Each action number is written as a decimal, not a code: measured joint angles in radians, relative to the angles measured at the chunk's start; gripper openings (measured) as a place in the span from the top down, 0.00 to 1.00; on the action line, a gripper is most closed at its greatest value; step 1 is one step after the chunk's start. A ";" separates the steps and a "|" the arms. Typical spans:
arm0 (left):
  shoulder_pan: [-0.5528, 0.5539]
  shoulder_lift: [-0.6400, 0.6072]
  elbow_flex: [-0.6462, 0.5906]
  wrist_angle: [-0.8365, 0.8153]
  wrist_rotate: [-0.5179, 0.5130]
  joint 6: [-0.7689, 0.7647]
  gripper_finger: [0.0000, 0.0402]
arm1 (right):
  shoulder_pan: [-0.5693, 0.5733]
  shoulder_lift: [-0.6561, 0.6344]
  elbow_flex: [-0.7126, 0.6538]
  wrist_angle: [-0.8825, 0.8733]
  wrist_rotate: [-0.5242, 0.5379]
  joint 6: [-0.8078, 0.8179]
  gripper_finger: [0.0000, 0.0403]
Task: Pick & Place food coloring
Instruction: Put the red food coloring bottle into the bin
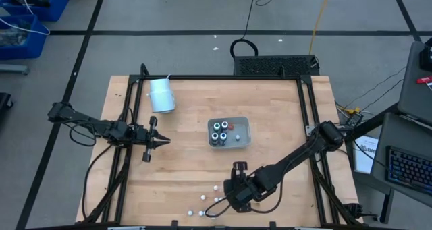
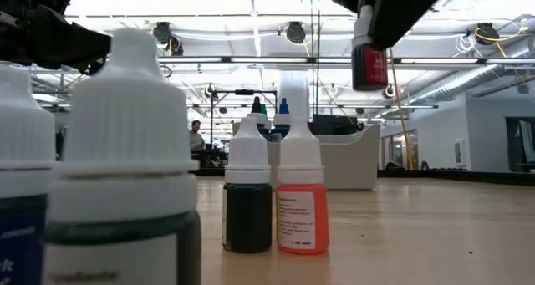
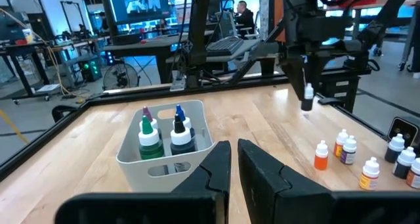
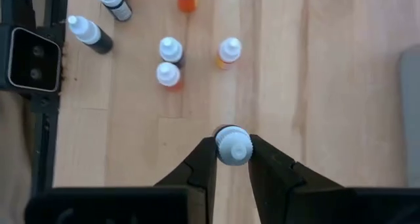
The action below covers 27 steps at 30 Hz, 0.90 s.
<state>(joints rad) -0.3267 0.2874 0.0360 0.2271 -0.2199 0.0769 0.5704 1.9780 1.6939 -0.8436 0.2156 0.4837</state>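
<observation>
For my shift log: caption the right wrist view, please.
Right gripper shut on a white-capped food coloring bottle, lifted above the wooden table; other bottles stand below.

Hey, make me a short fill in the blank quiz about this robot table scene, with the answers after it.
1. The right gripper is shut on a food coloring bottle with a ____ cap.
2. The tray holds ____ large bottles.
3. The cup lies nearest the ____ gripper.

Answers: white; four; left
</observation>
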 joint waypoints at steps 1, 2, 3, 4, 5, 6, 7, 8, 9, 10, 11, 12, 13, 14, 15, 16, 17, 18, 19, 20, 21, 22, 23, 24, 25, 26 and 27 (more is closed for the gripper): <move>0.000 0.000 0.000 -0.002 0.000 0.000 0.91 | -0.002 -0.008 0.000 -0.007 0.005 -0.013 0.85; 0.000 0.000 0.000 -0.004 0.000 0.000 0.91 | -0.004 -0.018 0.000 -0.014 0.020 -0.026 0.85; 0.000 0.000 0.000 -0.006 0.000 0.000 0.91 | -0.005 -0.031 0.000 -0.030 0.035 -0.037 0.85; 0.000 0.000 0.000 -0.011 0.000 0.000 0.91 | -0.007 -0.046 0.000 -0.045 0.052 -0.041 0.85; 0.000 0.000 0.000 -0.016 0.000 0.000 0.91 | -0.009 -0.064 0.000 -0.062 0.071 -0.044 0.85; 0.000 0.000 0.000 -0.018 0.000 0.000 0.91 | -0.010 -0.081 0.000 -0.075 0.088 -0.046 0.85; 0.000 0.000 0.000 -0.017 0.000 0.000 0.91 | -0.011 -0.098 0.000 -0.083 0.102 -0.047 0.85; 0.000 0.000 0.000 -0.017 0.000 0.000 0.91 | -0.011 -0.114 0.000 -0.090 0.113 -0.048 0.85; 0.000 0.000 0.000 -0.017 0.000 0.000 0.91 | -0.011 -0.128 0.000 -0.093 0.126 -0.050 0.85; 0.000 0.000 0.000 -0.018 0.000 0.000 0.91 | -0.011 -0.140 0.000 -0.095 0.131 -0.051 0.85; 0.000 0.000 0.000 -0.017 0.000 0.000 0.91 | -0.011 -0.153 0.000 -0.098 0.133 -0.051 0.85; 0.000 0.000 0.000 -0.017 0.000 0.000 0.91 | -0.011 -0.164 0.000 -0.104 0.138 -0.051 0.85; 0.000 0.000 0.000 -0.018 0.000 0.000 0.91 | -0.011 -0.175 0.000 -0.111 0.148 -0.051 0.85; 0.000 0.000 0.000 -0.019 0.000 0.000 0.91 | -0.011 -0.185 0.000 -0.118 0.153 -0.051 0.85; 0.000 0.000 0.000 -0.019 0.000 0.000 0.91 | -0.011 -0.195 0.000 -0.128 0.153 -0.051 0.85; 0.000 0.000 0.000 -0.019 0.000 0.000 0.91 | -0.012 -0.204 0.000 -0.139 0.153 -0.051 0.85; 0.000 0.000 0.000 -0.019 0.000 0.000 0.91 | -0.013 -0.212 0.000 -0.150 0.153 -0.051 0.85; 0.000 0.000 0.000 -0.020 0.000 0.000 0.91 | -0.015 -0.225 0.000 -0.158 0.154 -0.051 0.85; 0.000 0.000 0.000 -0.020 0.000 0.000 0.91 | -0.015 -0.238 0.000 -0.167 0.155 -0.050 0.85; 0.000 0.000 0.000 -0.020 0.000 0.000 0.91 | -0.015 -0.255 0.000 -0.179 0.166 -0.046 0.85; 0.000 0.000 0.000 -0.020 0.000 0.000 0.91 | -0.015 -0.271 0.000 -0.190 0.186 -0.042 0.85; 0.000 0.000 0.000 -0.021 0.000 0.000 0.91 | -0.015 -0.286 0.000 -0.203 0.206 -0.040 0.85; 0.000 0.000 0.000 -0.021 0.000 0.000 0.91 | -0.015 -0.302 0.000 -0.220 0.227 -0.039 0.85; 0.000 0.000 0.000 -0.021 0.000 0.000 0.91 | -0.015 -0.317 0.000 -0.237 0.240 -0.032 0.85; 0.000 0.000 0.000 -0.021 0.000 0.000 0.91 | -0.018 -0.333 0.000 -0.253 0.256 -0.022 0.85; 0.000 0.000 0.000 -0.021 0.000 0.000 0.91 | -0.021 -0.347 0.000 -0.265 0.264 -0.014 0.85; 0.000 0.000 0.000 -0.022 0.000 0.000 0.91 | -0.025 -0.360 0.000 -0.273 0.277 -0.007 0.85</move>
<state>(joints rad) -0.3267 0.2878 0.0360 0.2054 -0.2203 0.0769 0.5450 1.6179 1.6943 -1.1170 0.4924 0.4771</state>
